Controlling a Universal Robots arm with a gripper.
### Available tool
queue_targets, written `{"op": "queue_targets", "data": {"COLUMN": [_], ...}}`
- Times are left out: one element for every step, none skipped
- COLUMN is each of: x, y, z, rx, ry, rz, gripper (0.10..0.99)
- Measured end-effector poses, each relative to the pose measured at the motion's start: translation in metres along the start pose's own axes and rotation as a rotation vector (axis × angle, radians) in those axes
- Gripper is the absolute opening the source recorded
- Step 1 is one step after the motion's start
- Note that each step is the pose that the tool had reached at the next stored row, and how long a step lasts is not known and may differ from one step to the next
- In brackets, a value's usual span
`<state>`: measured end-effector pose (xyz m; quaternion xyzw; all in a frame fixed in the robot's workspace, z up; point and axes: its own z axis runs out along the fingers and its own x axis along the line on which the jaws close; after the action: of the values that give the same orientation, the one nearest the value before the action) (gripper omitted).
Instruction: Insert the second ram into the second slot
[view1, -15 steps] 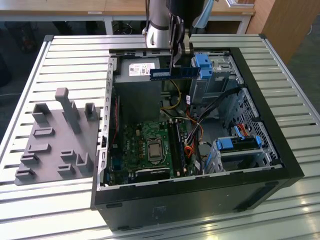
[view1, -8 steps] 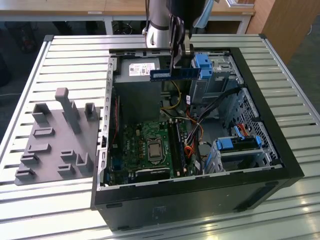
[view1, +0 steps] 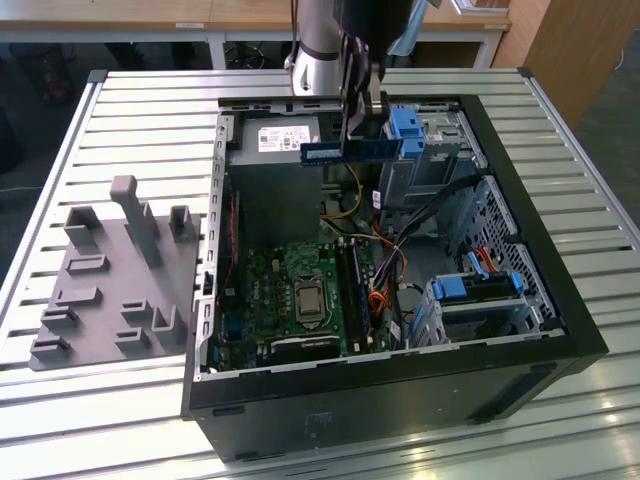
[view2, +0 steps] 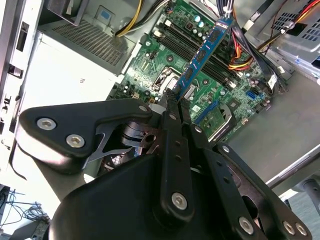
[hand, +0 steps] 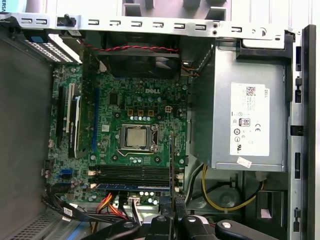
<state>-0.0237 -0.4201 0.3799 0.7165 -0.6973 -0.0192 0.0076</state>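
Second wrist view: my hand (view2: 176, 100) pinches the second ram (view2: 207, 50) by its top edge above the motherboard (view2: 145, 70), presumably leaving the contact edge free.

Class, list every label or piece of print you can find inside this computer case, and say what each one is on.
White label on the power supply: fine print too small to read.
Memory stick: print on it too small to read.
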Motion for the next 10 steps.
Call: {"op": "queue_targets", "data": {"x": [0.0006, 0.0012, 0.0019, 0.0026, 0.0033, 0.0041, 0.0049, 0.0057, 0.0064, 0.0072], "y": [0.0, 0.0, 0.0, 0.0001, 0.0001, 0.0001, 0.0001, 0.0002, 0.0002, 0.0002], "z": [0.0, 0.0, -0.0001, -0.0001, -0.0001, -0.0001, -0.0001, -0.0001, -0.0001, -0.0001], "rx": [0.0, 0.0, 0.0, 0.0, 0.0, 0.0, 0.0, 0.0, 0.0, 0.0], "ry": [0.0001, 0.0, 0.0, 0.0001, 0.0001, 0.0001, 0.0001, 0.0, 0.0001, 0.0001], "rz": [0.0, 0.0, 0.0, 0.0, 0.0, 0.0, 0.0, 0.0, 0.0, 0.0], "gripper": [0.137, 0.137, 0.137, 0.137, 0.137, 0.137, 0.137, 0.137, 0.137, 0.137]}}
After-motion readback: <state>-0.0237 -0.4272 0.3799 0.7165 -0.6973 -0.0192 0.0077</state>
